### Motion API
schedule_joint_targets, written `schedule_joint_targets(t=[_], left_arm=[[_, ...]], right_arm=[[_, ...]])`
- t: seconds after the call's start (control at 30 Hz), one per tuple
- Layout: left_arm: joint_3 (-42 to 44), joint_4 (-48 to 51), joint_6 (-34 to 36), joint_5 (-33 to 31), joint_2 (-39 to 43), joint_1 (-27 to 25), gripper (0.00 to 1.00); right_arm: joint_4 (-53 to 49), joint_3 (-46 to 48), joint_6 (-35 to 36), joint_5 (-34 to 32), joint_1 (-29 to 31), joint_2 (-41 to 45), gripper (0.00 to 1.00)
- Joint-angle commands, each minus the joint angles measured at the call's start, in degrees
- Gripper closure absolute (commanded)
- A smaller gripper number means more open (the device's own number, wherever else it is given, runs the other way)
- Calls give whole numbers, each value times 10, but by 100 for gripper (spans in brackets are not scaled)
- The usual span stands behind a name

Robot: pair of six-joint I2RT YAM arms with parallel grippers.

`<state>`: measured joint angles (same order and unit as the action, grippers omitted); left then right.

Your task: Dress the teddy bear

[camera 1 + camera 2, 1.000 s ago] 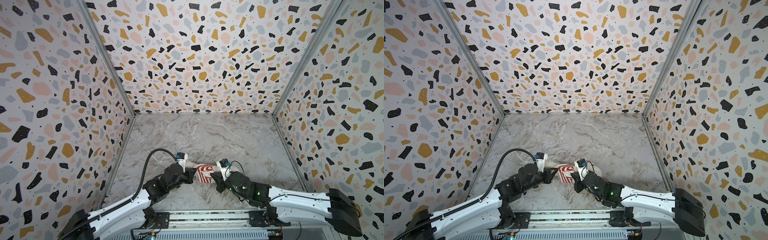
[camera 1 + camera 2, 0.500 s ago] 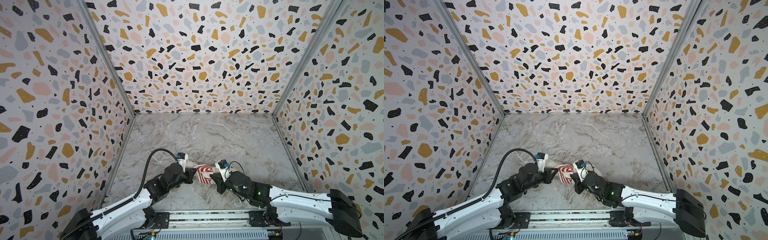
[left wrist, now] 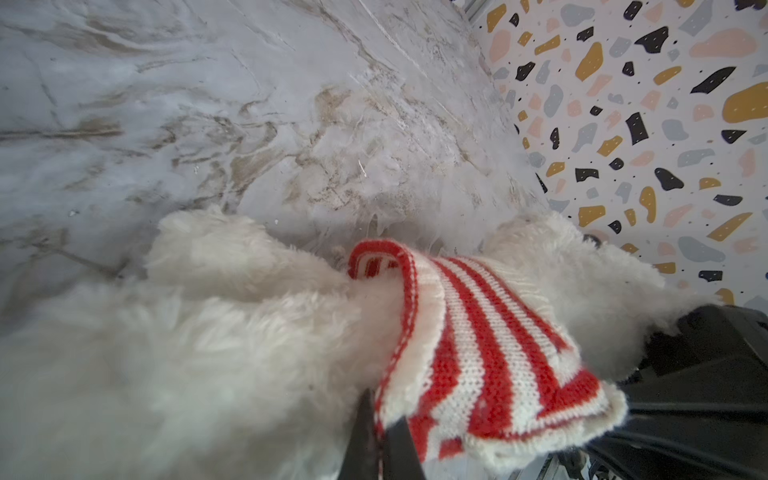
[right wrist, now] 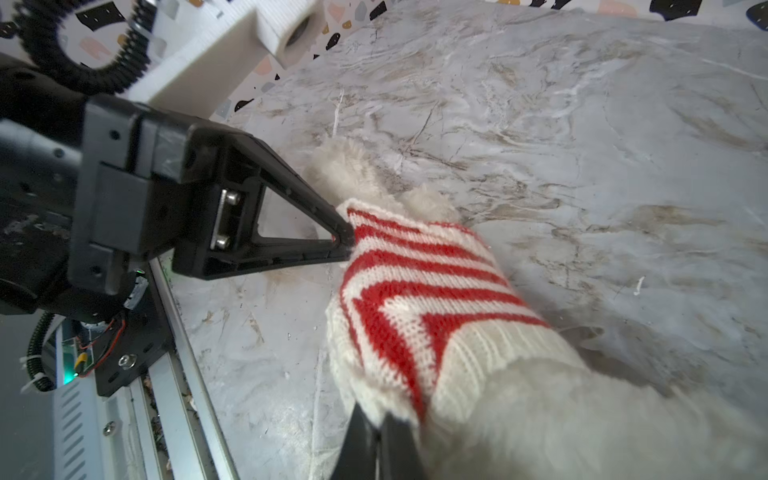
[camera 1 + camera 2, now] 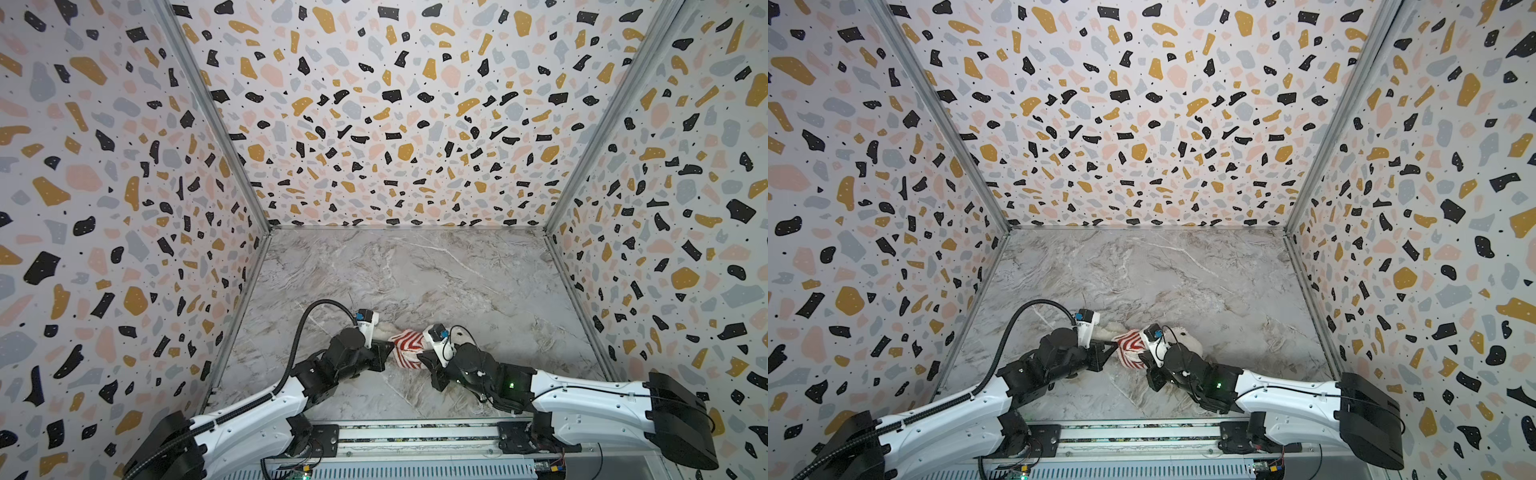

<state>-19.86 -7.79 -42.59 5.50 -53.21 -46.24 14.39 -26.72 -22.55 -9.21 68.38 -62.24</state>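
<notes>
Clamping on the knit from opposite sides, both claws are working near the table's front edge. The left gripper (image 3: 379, 440) is pinching the red hem of the striped top (image 3: 478, 353), and the right gripper (image 4: 378, 444) is gripping its edge on the other side. The top is sitting around the body of the teddy bear (image 3: 187, 353), which is lying on the marble table (image 5: 415, 270) between the two arms. Terrazzo-patterned walls (image 5: 395, 104) are enclosing the space beyond.

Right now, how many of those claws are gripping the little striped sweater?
2. The left gripper clamps the striped sweater at the edge on the left arm's side; the right gripper clamps its opposite edge, beside the teddy bear.
</notes>
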Motion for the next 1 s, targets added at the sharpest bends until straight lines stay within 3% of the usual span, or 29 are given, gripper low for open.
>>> schedule_joint_targets(t=[0.0,0.3,0.8,0.97], left_arm=[[12,-20,9,-16,-4,-6,100],[26,-31,-1,-11,9,-9,100],[-26,-19,-23,-2,19,-57,100],[-63,1,-20,-9,16,-83,100]], right_arm=[[13,-32,3,1,-1,-11,95],[-22,-30,14,-28,-3,0,76],[-48,-22,236,-86,123,58,81],[-76,-23,253,-114,128,61,94]])
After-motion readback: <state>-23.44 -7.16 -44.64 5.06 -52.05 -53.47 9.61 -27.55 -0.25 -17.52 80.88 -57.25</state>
